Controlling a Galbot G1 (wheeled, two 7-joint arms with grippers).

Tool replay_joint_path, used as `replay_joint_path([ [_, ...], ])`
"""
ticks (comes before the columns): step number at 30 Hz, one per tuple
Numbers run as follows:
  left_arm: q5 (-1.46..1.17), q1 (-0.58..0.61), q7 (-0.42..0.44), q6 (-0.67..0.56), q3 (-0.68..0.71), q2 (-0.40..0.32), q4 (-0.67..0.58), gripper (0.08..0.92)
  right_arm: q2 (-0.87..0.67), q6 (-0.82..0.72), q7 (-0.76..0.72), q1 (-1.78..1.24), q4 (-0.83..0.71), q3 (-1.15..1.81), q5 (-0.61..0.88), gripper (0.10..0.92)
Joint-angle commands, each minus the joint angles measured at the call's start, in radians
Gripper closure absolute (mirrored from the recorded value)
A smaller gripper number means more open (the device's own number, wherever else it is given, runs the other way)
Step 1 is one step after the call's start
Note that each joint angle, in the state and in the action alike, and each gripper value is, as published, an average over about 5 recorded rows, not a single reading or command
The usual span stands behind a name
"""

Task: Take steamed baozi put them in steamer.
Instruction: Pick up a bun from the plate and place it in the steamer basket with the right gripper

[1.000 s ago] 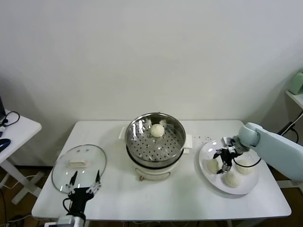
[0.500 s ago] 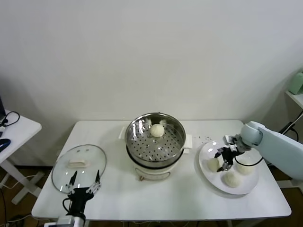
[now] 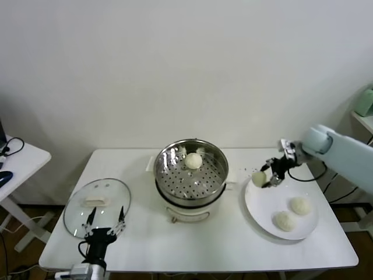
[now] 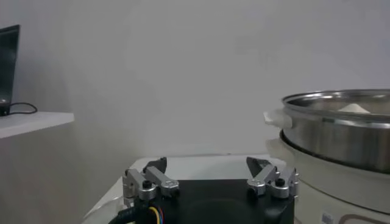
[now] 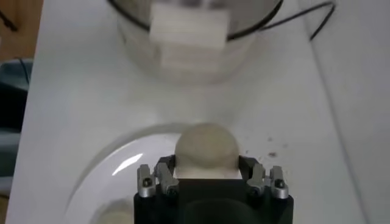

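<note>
**Carrying a bun above the plate**

Gripping one steamed baozi [image 3: 259, 177] in the right tool [image 3: 267, 177], fingers closed around it, raised over the white plate [image 3: 260, 207] edge nearest the steamer [image 3: 190, 172]. Sitting inside the steamer: one bun [image 3: 193, 160]. Lying on the plate: two more buns [image 3: 292, 213]. Idling at the counter [image 3: 145, 239] edge beside the glass lid [image 3: 97, 206]: the left tool [image 3: 106, 224], fingers spread wide.

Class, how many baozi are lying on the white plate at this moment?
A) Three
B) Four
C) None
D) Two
D: only two baozi lie on the plate; a third is shut in the right gripper above the plate's edge, and a fourth sits in the steamer.
</note>
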Motion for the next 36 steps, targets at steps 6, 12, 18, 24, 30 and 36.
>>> replay_joint_path([
  [6,0.02,0.005,0.001,-0.001,0.04,-0.005,-0.01,0.177,0.197,-0.057,0.016,0.416,0.017,-0.29,0.437,0.345],
  [12,0.023,0.023,0.003,0.0,0.054,0.006,-0.037,0.177,0.365,-0.072,0.046,0.343,-0.01,-0.273,0.459,0.34],
  [18,0.018,0.046,0.002,-0.002,0.042,0.008,-0.057,0.177,0.54,-0.081,0.07,0.209,-0.097,-0.235,0.447,0.342],
  [24,0.004,0.063,0.002,-0.005,0.032,0.01,-0.066,0.177,0.644,-0.077,0.068,0.124,-0.172,-0.227,0.425,0.346],
  [30,-0.004,0.062,0.001,-0.004,0.029,0.013,-0.067,0.177,0.676,-0.068,0.068,0.063,-0.219,-0.224,0.385,0.345],
  [36,-0.005,0.057,0.001,-0.002,0.031,0.015,-0.059,0.177,0.699,-0.056,0.064,0.034,-0.264,-0.224,0.351,0.341],
])
